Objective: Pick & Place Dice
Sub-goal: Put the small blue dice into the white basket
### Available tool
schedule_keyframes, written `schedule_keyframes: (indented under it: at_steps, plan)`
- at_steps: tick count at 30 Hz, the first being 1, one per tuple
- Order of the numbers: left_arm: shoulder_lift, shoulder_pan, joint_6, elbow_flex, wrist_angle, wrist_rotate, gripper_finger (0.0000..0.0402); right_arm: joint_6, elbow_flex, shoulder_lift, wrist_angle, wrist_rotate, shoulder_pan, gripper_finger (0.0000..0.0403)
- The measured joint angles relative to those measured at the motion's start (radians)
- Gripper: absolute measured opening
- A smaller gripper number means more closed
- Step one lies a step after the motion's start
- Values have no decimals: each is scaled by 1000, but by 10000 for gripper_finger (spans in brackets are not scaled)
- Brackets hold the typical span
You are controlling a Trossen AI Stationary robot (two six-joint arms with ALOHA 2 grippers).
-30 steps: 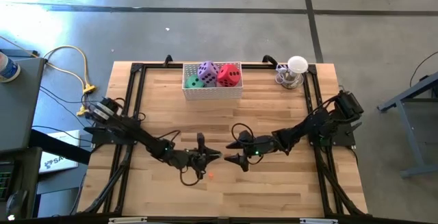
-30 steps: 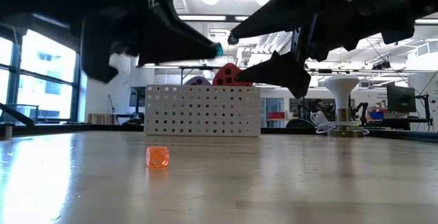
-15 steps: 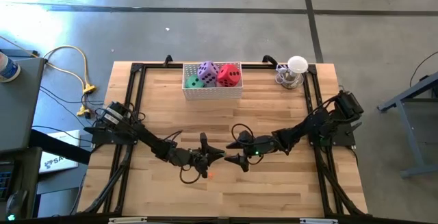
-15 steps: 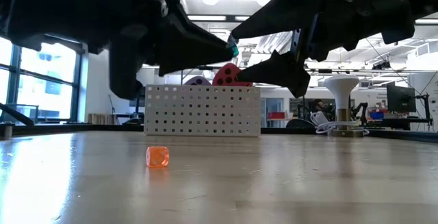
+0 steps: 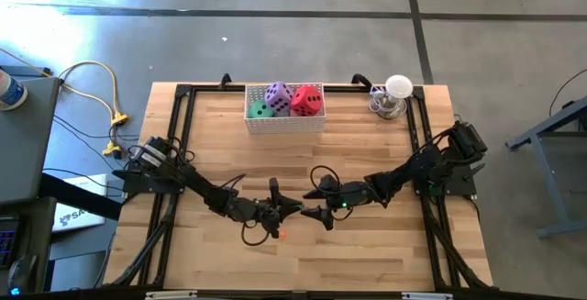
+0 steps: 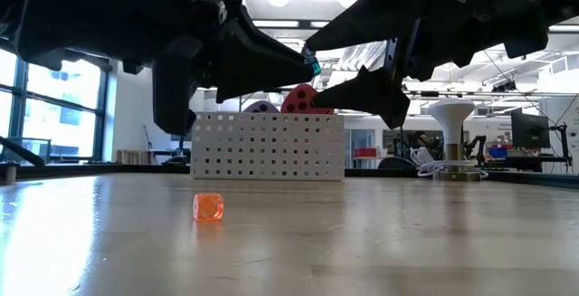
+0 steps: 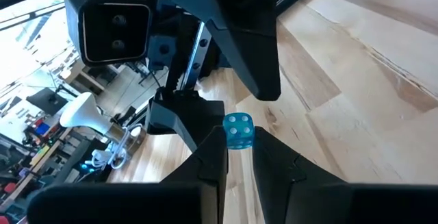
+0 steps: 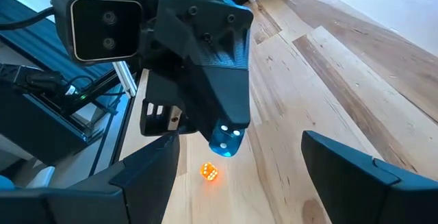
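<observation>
From left to right in the high view, the left arm reaches in from the table's left edge, and its left gripper (image 5: 286, 207) sits near the table's middle, raised above the wood. The left wrist view shows what the high view does not: the fingers stand narrow, clamped on a small translucent blue die (image 7: 239, 130) pinched at their tips. The right wrist view confirms this, showing the same blue die (image 8: 226, 140) at the tip of the left gripper (image 8: 222, 131). Just below that gripper in the high view lies a small orange die (image 5: 282, 235) (image 6: 208, 207) on the table (image 5: 367, 254); the low view shows it resting flat on the wood, apart from both grippers. The right gripper (image 5: 312, 204) faces the left gripper from the right, tips near each other but not touching. Its jaws stand wide and hold nothing, as its own wrist view shows with the two dark fingers (image 8: 356, 176) far apart. At the table's far edge stands a white perforated basket (image 5: 284, 122). It holds the large dice: the green die (image 5: 260, 109), the purple die (image 5: 278, 95) and the red die (image 5: 307, 100). A pink die cannot be made out in any view. To the right of the basket stands a white round-topped object (image 5: 396, 94).
</observation>
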Motion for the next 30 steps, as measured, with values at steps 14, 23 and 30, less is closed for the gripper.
schedule_keyframes:
  at_steps: [14, 23, 30]
  plan:
    - [0, 2, 0, 0, 0, 1, 44, -19, 0, 0, 2, 26, 0, 295]
    - [0, 6, -2, 0, -1, 1, 44, -19, 0, 0, 2, 26, 0, 207]
    - [0, 6, -9, 0, -2, 2, 44, -28, 0, 0, 4, 19, 0, 136]
